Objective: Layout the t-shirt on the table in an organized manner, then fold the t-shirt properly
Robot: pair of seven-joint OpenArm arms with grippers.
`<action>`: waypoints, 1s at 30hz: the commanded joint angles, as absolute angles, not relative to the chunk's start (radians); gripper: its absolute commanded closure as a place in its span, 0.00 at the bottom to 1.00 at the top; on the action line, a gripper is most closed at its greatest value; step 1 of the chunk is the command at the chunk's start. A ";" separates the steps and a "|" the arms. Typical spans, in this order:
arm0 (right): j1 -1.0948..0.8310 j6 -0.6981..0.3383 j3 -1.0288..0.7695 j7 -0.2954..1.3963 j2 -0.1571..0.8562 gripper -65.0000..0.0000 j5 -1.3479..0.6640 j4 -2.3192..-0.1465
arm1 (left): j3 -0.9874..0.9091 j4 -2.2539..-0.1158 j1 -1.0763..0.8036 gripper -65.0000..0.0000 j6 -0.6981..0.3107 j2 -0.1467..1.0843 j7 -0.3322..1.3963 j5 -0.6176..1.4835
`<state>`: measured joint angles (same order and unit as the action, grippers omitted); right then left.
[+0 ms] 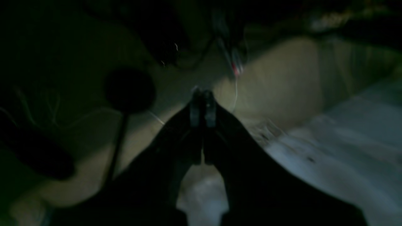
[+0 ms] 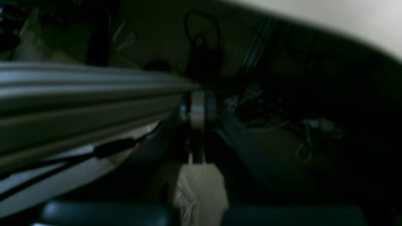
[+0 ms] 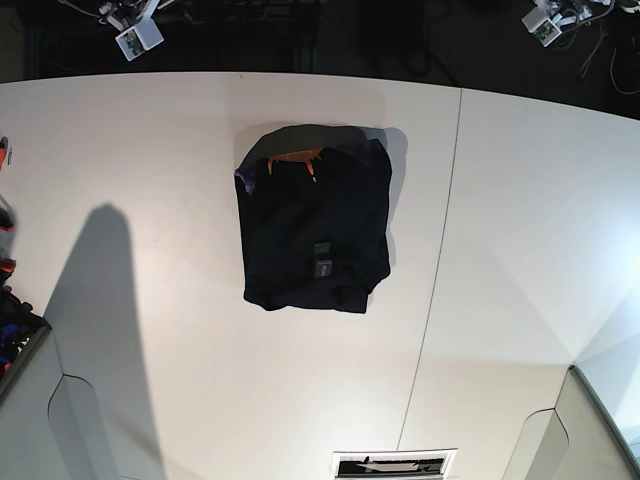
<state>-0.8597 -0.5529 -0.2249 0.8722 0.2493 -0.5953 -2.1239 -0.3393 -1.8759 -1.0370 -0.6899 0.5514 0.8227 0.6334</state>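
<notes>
The t-shirt [image 3: 315, 220] lies on the table [image 3: 150, 150] as a compact black rectangle, a little left of the table's middle. Its orange-and-purple neckline [image 3: 295, 158] is at the far end and a small grey label [image 3: 322, 258] sits on top. Both grippers show in part at the top edge of the base view. In the dark, blurred left wrist view, my left gripper [image 1: 202, 94] has its fingers pressed together with nothing between them. My right gripper [image 2: 198, 100] is likewise shut and empty in the right wrist view. Both are away from the shirt.
A thin dark seam [image 3: 440, 260] runs down the table right of the shirt. Cables sit beyond the far edge. Pale grey shapes [image 3: 70, 430] fill the near corners. A grey ribbed bar [image 2: 78, 100] crosses the right wrist view.
</notes>
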 commanded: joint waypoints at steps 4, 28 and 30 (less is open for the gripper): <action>-0.910 -0.554 -0.227 0.900 0.255 1.00 -0.611 -2.133 | -0.291 -1.786 -1.050 1.00 -0.698 0.562 0.817 0.600; -0.746 -0.480 -0.015 1.004 0.254 1.00 -0.448 -1.464 | 0.200 -1.250 -0.746 1.00 -0.691 0.562 0.790 0.400; -0.685 -0.464 0.035 1.003 0.254 1.00 -0.421 -1.345 | 0.250 -1.173 -0.696 1.00 -0.691 0.562 0.790 0.375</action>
